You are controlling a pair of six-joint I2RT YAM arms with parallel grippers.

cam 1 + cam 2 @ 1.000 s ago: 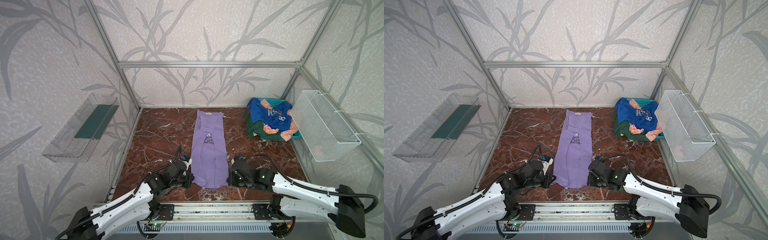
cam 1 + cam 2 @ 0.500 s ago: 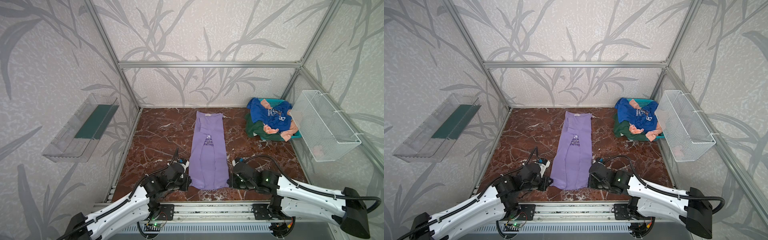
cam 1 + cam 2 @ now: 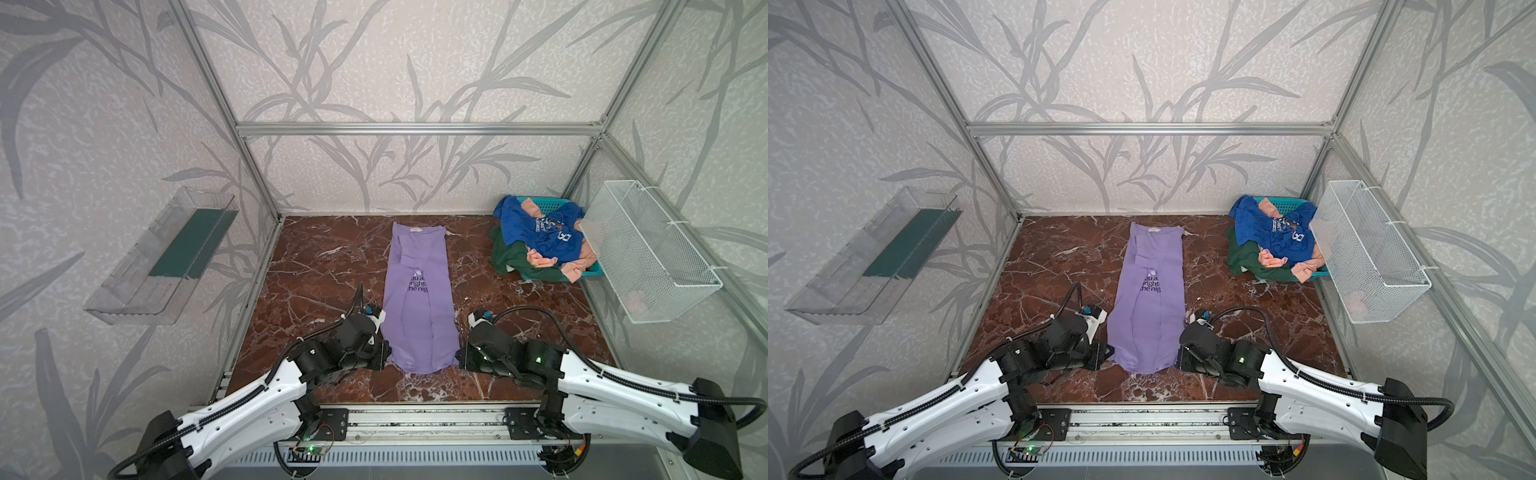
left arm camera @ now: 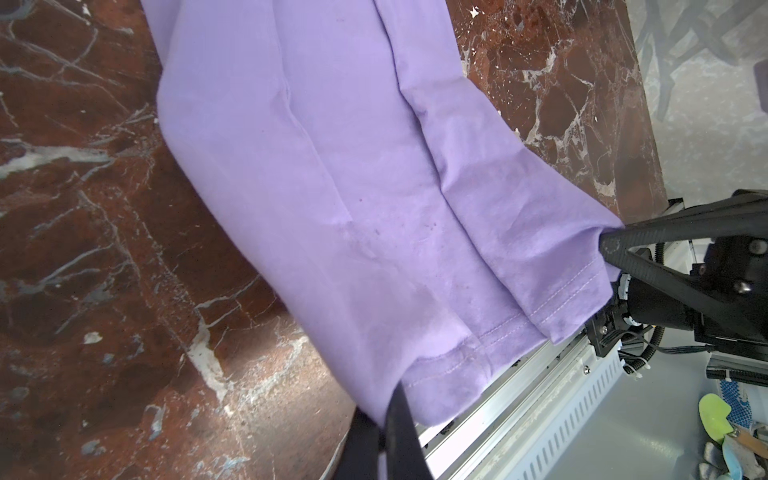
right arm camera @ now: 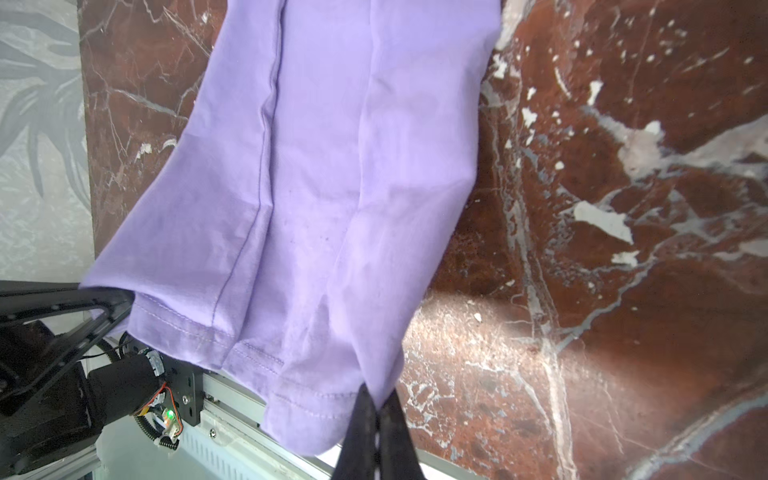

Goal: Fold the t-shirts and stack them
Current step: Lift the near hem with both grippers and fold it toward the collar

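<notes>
Status: the purple shirt (image 3: 417,299) lies down the middle of the bench (image 3: 324,266) as a long narrow strip. Its sides are already folded in, its collar is at the far end and its hem (image 4: 490,332) at the near end.

Grip: the left end effector (image 3: 385,358) is clenched on the left hem corner. The right end effector (image 3: 459,360) is clenched on the right hem corner. Both wrist views show the cloth pinched between closed fingertips (image 5: 365,405).

Change: over the last second both arms have risen a little. The hem has followed them slightly. It is now raised off the surface at its corners and sags between them. The far end has barely shifted.

Meaning: the lift probably takes out slack along the strip. A likely next step is the crosswise fold, carrying the hem toward the collar.

Remaining work: the blue shirt (image 3: 540,237), green shirt (image 3: 513,259) and peach shirt (image 3: 540,261) sit unfolded in a heap over the basket (image 3: 544,202) at the far right.
</notes>
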